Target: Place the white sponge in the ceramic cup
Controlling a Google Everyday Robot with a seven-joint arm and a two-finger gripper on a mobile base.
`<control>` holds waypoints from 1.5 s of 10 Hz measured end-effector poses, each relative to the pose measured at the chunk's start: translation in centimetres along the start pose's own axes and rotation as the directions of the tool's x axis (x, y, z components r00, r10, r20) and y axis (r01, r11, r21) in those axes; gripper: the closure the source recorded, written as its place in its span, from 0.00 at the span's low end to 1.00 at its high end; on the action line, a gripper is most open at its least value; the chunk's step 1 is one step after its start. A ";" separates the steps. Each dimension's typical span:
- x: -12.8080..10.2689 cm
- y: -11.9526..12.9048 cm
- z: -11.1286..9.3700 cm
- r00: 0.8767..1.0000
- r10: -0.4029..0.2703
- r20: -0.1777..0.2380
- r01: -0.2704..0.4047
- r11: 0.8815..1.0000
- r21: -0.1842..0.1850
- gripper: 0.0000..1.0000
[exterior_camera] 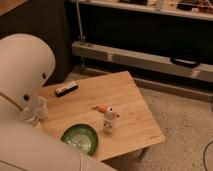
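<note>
While the arm fills the left side, surface: light wood, roughly square, seen from above at an angle.
Sponge: lies flat toward the back left of the surface. Pale face up, dark layer under it. Long side runs roughly left to right, a little tilted. Nothing touches it.
Cup: off-white, upright at the left edge of the surface, close against the arm's outline. Sits nearer the camera than the sponge, apart from it. Contents cannot be made out.
Tool: low at the left, just in front of the cup, partly hidden by the arm. How far open: cannot tell. Whether it has hold of anything: cannot tell. Well apart from the sponge.
Plate: green, round, front left of the surface. Near edge cut off by the robot's white body.
Bottle: small, white, upright, just right of the plate.
Orange item: small, lying flat just behind the bottle. Kind unclear.
Floor: pale, speckled, right of the surface.
Rail: pale, horizontal, across a dark background behind the surface.
</note>
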 end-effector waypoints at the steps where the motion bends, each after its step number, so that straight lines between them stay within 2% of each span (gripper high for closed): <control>1: -0.1 -0.1 0.4 1.000 0.008 -0.003 -0.008 1.000 -0.005 0.69; 4: -0.1 -0.1 0.8 0.999 0.038 0.013 -0.038 0.999 -0.005 0.96; 6: -0.3 -0.4 0.4 0.999 0.032 0.029 -0.032 0.999 0.006 1.00; 7: -0.2 0.0 -0.4 0.998 0.016 0.057 -0.017 1.000 0.019 1.00; 9: 0.1 1.3 -3.6 0.994 -0.025 0.111 0.019 0.998 0.055 1.00; 11: 0.1 3.0 -8.9 0.984 -0.073 0.162 0.059 0.994 0.089 1.00; 13: -1.1 4.1 -13.8 0.977 -0.116 0.177 0.100 0.990 0.096 1.00; 15: -4.1 3.8 -18.3 0.976 -0.141 0.166 0.129 0.988 0.084 1.00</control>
